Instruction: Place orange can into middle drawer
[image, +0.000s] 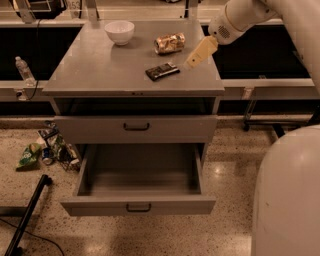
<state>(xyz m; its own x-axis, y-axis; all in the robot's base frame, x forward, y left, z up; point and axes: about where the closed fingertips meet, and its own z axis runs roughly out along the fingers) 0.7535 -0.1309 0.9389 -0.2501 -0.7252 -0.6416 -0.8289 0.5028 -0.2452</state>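
Hand (201, 51) hovers over right side of tabletop (95, 70), nothing visibly held; how far open, cannot tell. Just left of hand, orange can (169, 43) lies on its side, apart from it. Dark packet (162, 71) sits lower left of hand. Far below, middle drawer (140, 205) stands pulled open.

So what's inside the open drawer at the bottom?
The middle drawer shows only bare grey floor; its back, under the cabinet, is shadowed. The orange can lies on top, the gripper near it.

White bowl (119, 32) on cabinet top (100, 70), dark packet (162, 71) near the gripper (192, 62) above it, water bottle (23, 71), floor litter (31, 154)
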